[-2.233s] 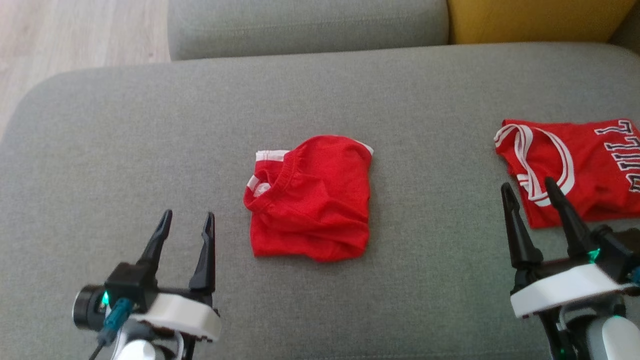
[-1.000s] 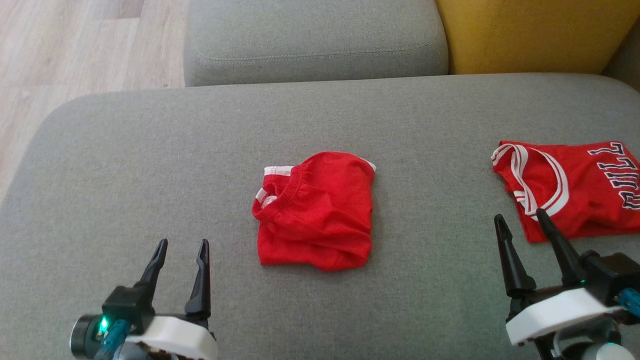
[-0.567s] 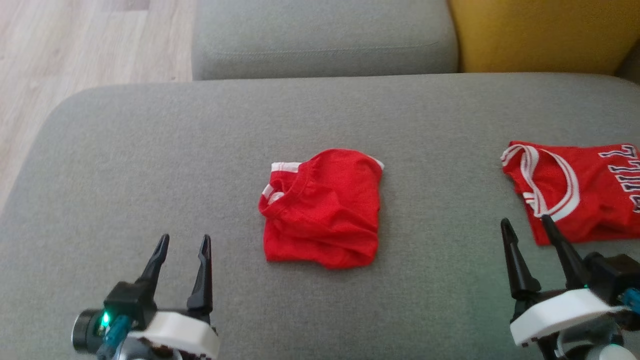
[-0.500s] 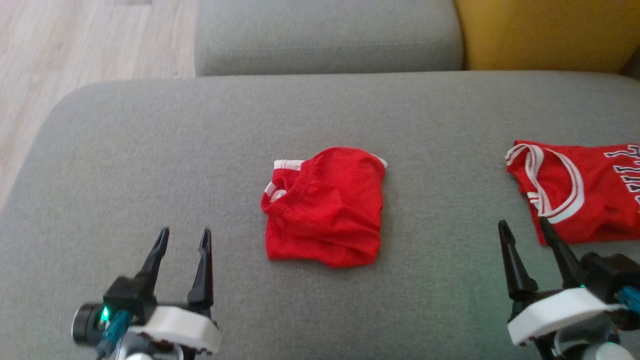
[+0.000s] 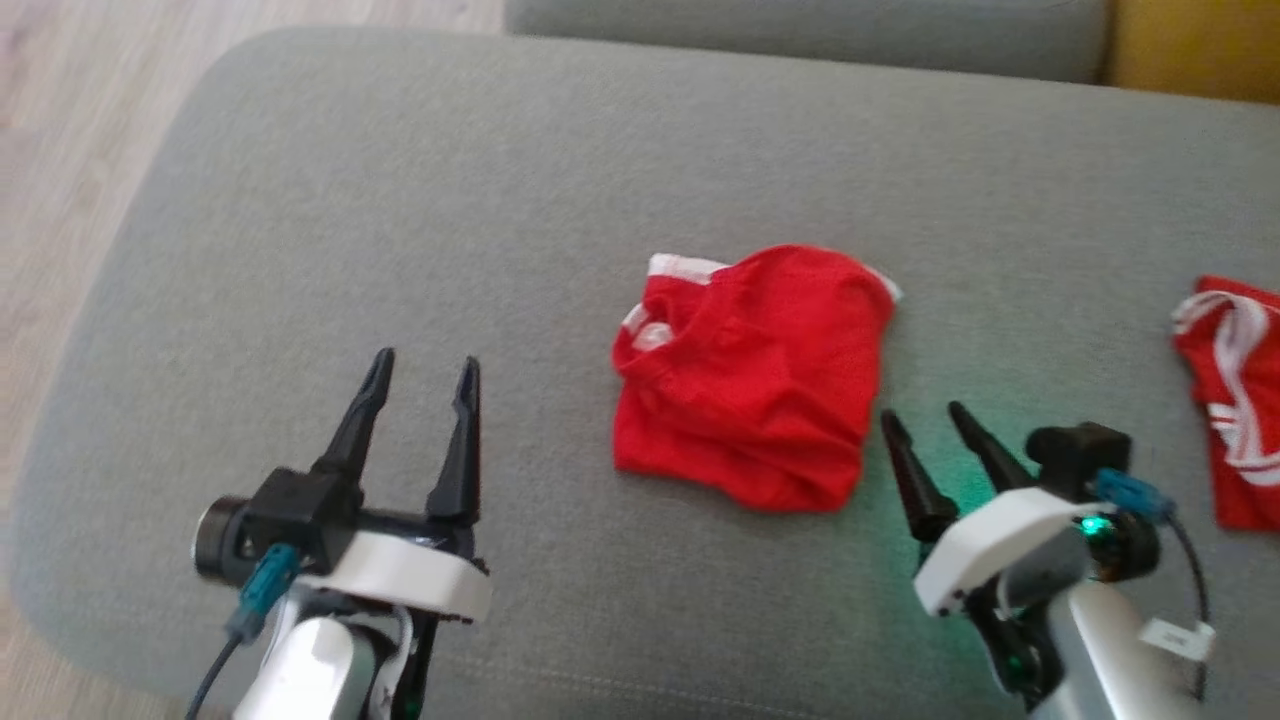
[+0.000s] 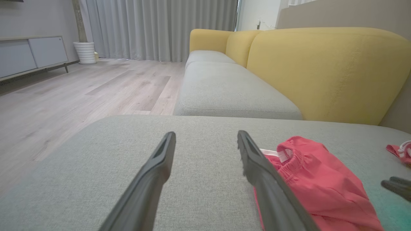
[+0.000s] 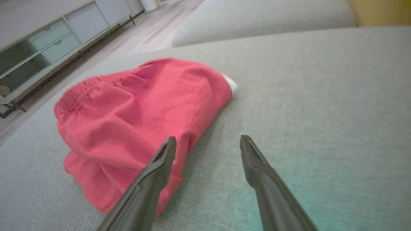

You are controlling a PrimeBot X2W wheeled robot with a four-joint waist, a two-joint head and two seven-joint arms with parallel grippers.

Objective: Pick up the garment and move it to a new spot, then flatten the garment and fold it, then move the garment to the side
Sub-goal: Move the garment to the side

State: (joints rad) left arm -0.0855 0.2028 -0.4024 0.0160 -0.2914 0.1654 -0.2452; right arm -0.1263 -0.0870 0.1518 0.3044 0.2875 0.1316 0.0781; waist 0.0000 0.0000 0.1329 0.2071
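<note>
Red garment (image 5: pixel 750 380) lies a little right of the middle of the grey sofa seat (image 5: pixel 400 200). It is doubled over into a compact, roughly square bundle, with its ribbed neckline and white trim showing at the far left corner and soft wrinkles along the near edge. Both arms flank it rather than touch it. The left gripper (image 5: pixel 427 358) hovers well off to the near left, fingers spread with nothing between them. The right gripper (image 5: pixel 920 411), likewise released and empty, sits just beside the bundle's near right corner and angles toward it, probably because that corner offers a loose edge to pinch. A second red jersey (image 5: pixel 1225 400) with white striped trim lies apart at the right edge, and the seat to the left is bare grey cloth. Such a bundle would fit either a garment to be lifted to a new spot and spread out, or one folded and due to be shifted aside; the creased, uneven layers do not settle which. Either way, cloth this limp will likely sag and may unfold if caught by one layer only.
</note>
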